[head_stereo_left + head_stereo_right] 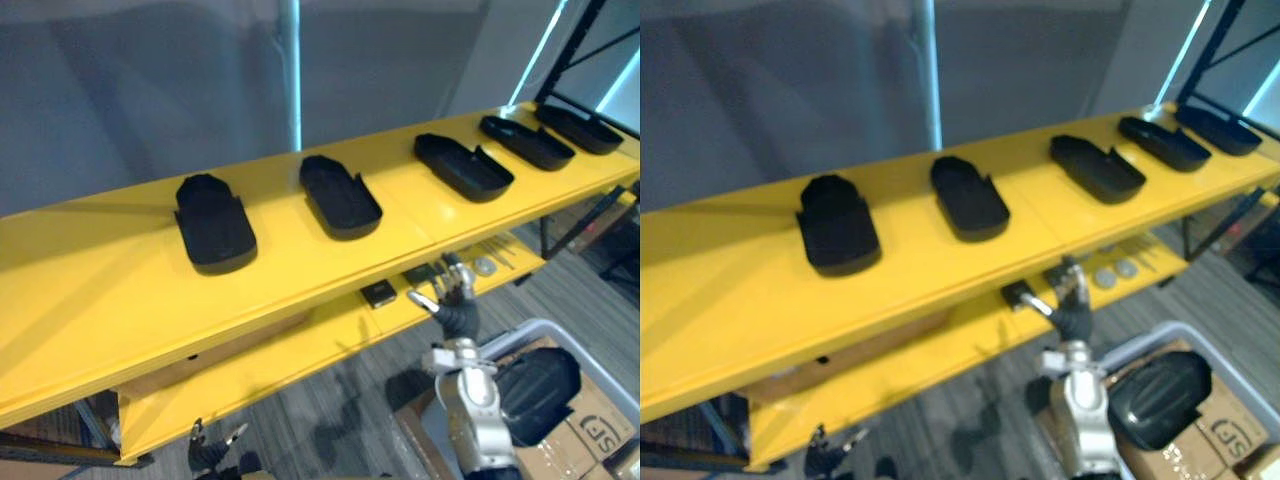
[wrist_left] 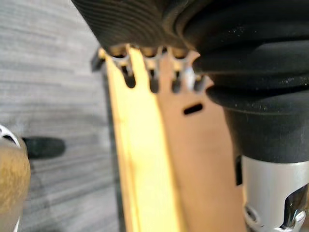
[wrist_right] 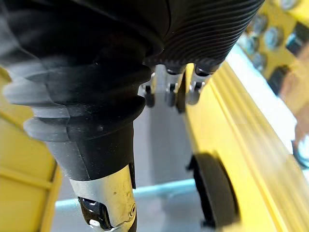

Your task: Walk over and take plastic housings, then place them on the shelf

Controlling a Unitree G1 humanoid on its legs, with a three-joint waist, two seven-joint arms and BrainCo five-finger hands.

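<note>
While the right hand [image 1: 455,292] is hanging in front of the lower shelf [image 1: 300,345] with its fingers loosely apart and nothing in them, the next plastic housing [image 1: 540,385] is lying in the grey bin [image 1: 548,324], below that hand and to the robot's right of it, just beside the right forearm. Its long axis is running diagonally, from near the forearm out toward the bin's far right side, so by my judgement the hand is going to have to drop and swing right, meeting the housing across its narrow width rather than end-on. The left hand [image 1: 213,445] is showing low on the robot's left, fingers relaxed and empty, well apart from the bin, which is making the right arm the nearer one. Five placed housings [image 1: 340,197] are sitting in a row on the top shelf [image 1: 100,290], each lying across the shelf's depth; bare yellow is showing left of the leftmost housing [image 1: 213,225], and that is looking like the likely spot for the next one.
</note>
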